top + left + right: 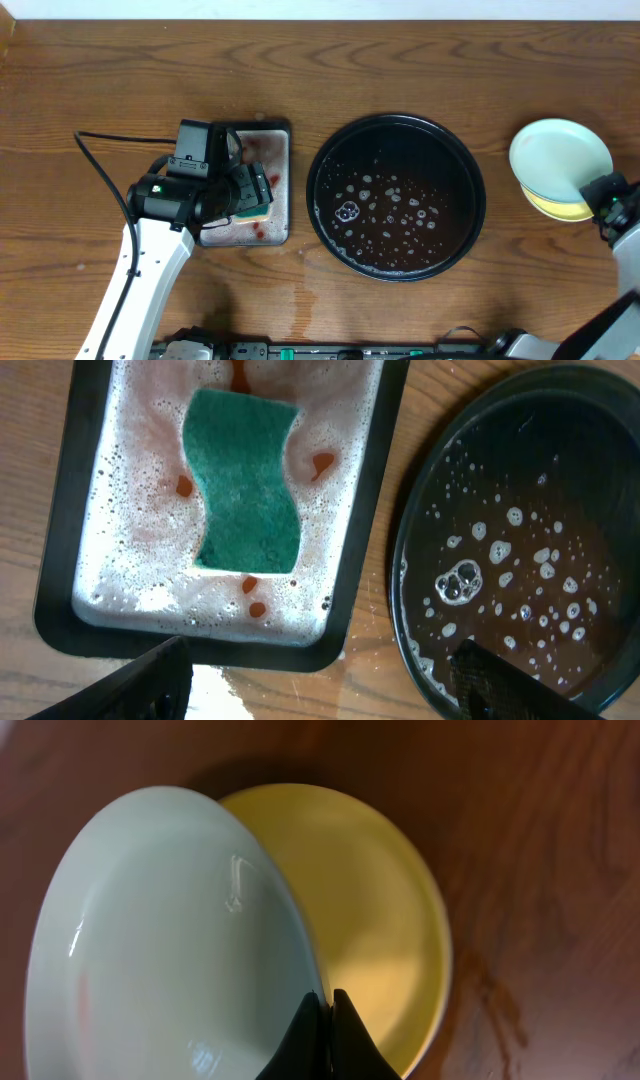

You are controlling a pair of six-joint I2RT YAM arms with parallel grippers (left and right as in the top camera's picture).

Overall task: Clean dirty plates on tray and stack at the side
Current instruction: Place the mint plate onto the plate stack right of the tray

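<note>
stacking step: right gripper (328, 998) clamped on rim of pale blue plate (170, 940), which is held above yellow plate (375, 920) right of soapy tray (313, 195), next needs letting go; left gripper (320, 690) jaws apart above sponge (245, 480).

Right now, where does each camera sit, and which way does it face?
Overhead: above the table, facing down on tray and plates; left arm and right arm show.
Left wrist: on left arm, facing down at sponge; open left end effector shows.
Right wrist: on right arm, facing down at pale plate over yellow plate; right end effector pinching its rim.
Shared: overhead and left wrist both see the tray.
</note>
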